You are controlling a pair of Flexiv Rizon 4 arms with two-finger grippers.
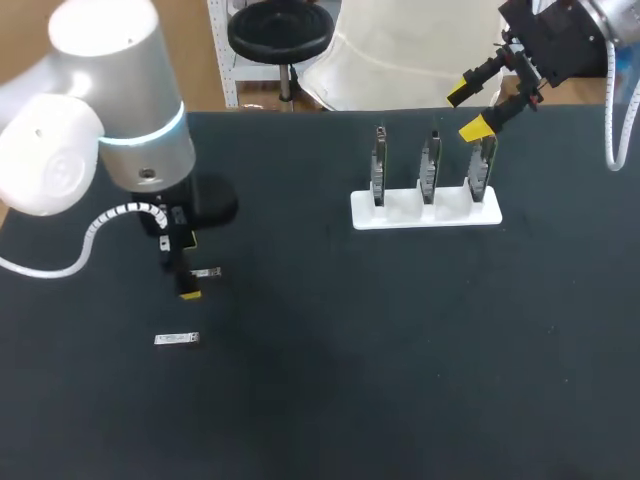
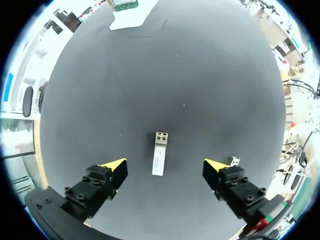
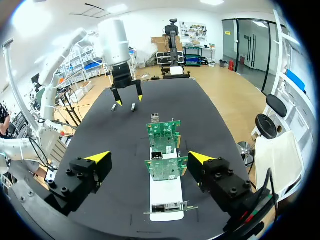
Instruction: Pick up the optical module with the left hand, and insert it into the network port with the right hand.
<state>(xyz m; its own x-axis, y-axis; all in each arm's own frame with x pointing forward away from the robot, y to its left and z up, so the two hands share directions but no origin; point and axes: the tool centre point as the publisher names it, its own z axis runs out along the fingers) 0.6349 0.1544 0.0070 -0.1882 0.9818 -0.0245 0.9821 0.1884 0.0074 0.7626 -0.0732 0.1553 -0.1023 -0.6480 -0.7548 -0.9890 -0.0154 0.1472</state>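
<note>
The left gripper (image 2: 164, 166) hangs over the left side of the black table (image 1: 400, 350) with its fingers spread. An optical module (image 2: 159, 155) lies flat between them, untouched, and a second optical module (image 2: 233, 160) lies just beside one finger. At the far right, three circuit boards (image 1: 428, 165) stand upright in a white rack (image 1: 425, 212). The right gripper (image 1: 470, 112) is over the rack's right end, spread and empty.

The place looked like a robotics lab or electronics workshop: a wide matte black table (image 1: 400, 350) carried a white plastic rack (image 1: 425, 212) of upright green circuit boards (image 3: 163, 131) and a small silver optical module (image 1: 177, 340), with a bulky white-and-grey robot arm (image 1: 110, 110) standing over its left part.
</note>
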